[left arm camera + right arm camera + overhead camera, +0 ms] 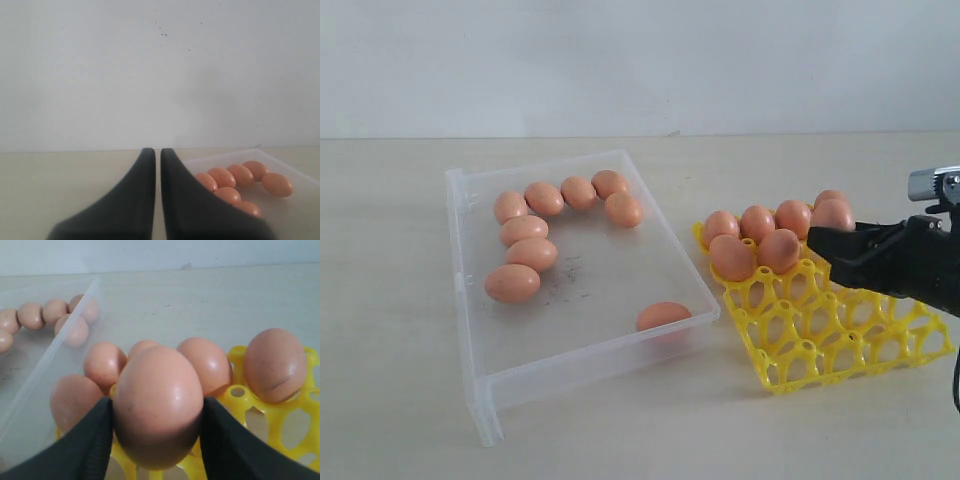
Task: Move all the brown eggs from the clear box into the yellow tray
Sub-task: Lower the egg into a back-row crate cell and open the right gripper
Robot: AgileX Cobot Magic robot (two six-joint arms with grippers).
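Nine brown eggs [532,254] lie in the clear box [610,290]; six sit in the yellow tray [840,350]. The right claw [155,412] pinches a seventh egg [156,375] over the tray; the left claw [157,156] is pressed together.

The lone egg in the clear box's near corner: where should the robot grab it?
Across its narrow middle, coming straight down from above. The lone egg lies on its side close to the clear box wall, so a sideways approach looks blocked.
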